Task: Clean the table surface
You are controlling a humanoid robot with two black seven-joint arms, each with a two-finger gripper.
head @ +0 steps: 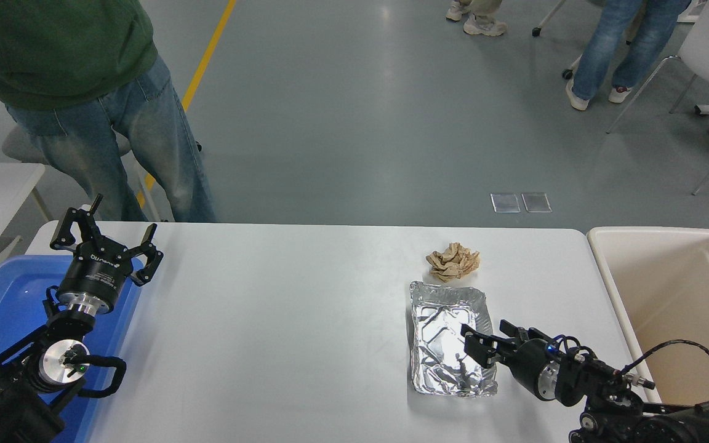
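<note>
Right gripper (pixel 479 349) hovering at foil tray's (pixel 447 338) four o'clock edge, grip unclear.
Left gripper (pixel 106 236) spread wide; paper wad (pixel 453 261) lying at tray's twelve on table (pixel 280 320).

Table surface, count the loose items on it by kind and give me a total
Foil tray: 1
Crumpled brown paper: 1
Total on the table surface: 2

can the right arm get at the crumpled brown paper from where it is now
Probably yes. The right gripper hangs over the foil tray; the crumpled brown paper lies just past the tray's far edge, nothing between them.
</note>
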